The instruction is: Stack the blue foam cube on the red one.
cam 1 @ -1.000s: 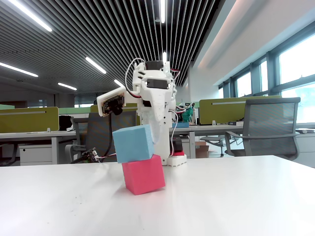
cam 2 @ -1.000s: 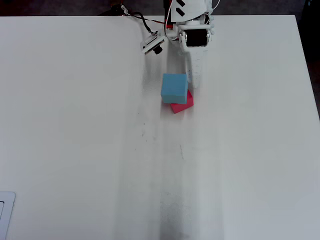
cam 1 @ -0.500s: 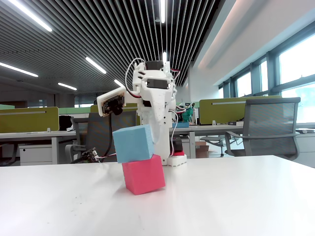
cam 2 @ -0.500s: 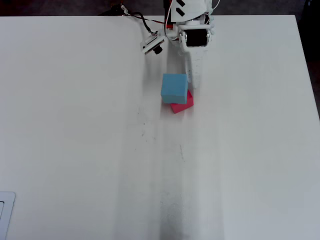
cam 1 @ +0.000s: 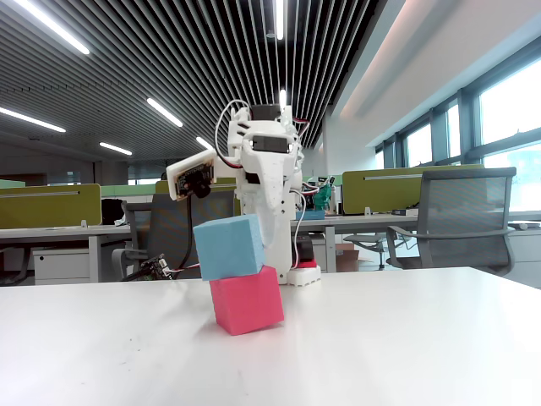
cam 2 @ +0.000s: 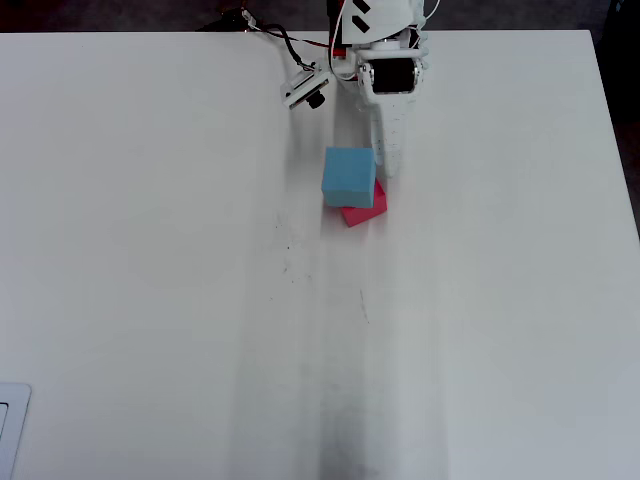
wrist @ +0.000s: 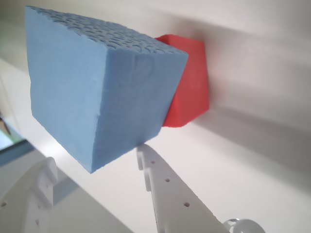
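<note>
On the white table (cam 2: 150, 250) nothing is shifting since 1 second ago: the blue foam cube (cam 1: 228, 246) is sitting on the red one (cam 1: 246, 299), the gripper (wrist: 95, 158) fingers spread, clear.

An open office lies behind the white table (cam 1: 406, 338): a dark slatted ceiling (cam 1: 152, 51) with bright light strips (cam 1: 165, 112), green desk partitions (cam 1: 385, 188), a grey mesh chair (cam 1: 461, 216), and tall windows (cam 1: 507, 127) at right.
</note>
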